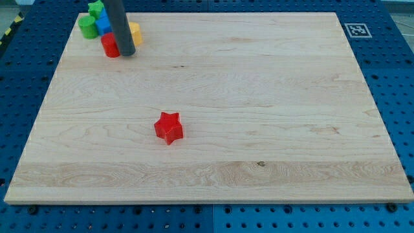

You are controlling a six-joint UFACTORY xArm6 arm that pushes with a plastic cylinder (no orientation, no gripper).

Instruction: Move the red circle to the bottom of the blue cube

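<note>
The red circle (110, 45) sits near the board's top left corner, just below the blue cube (103, 25). My tip (127, 54) rests on the board right beside the red circle, on its right side, and seems to touch it. The rod rises from there and hides part of the red circle and part of a yellow block (134, 32) behind it. The blue cube lies up and left of the tip.
Two green blocks lie by the blue cube, one (87, 26) to its left and one (96, 8) above it. A red star (169, 127) lies alone near the board's middle. The wooden board (259, 97) has a fiducial tag (356, 30) at its top right corner.
</note>
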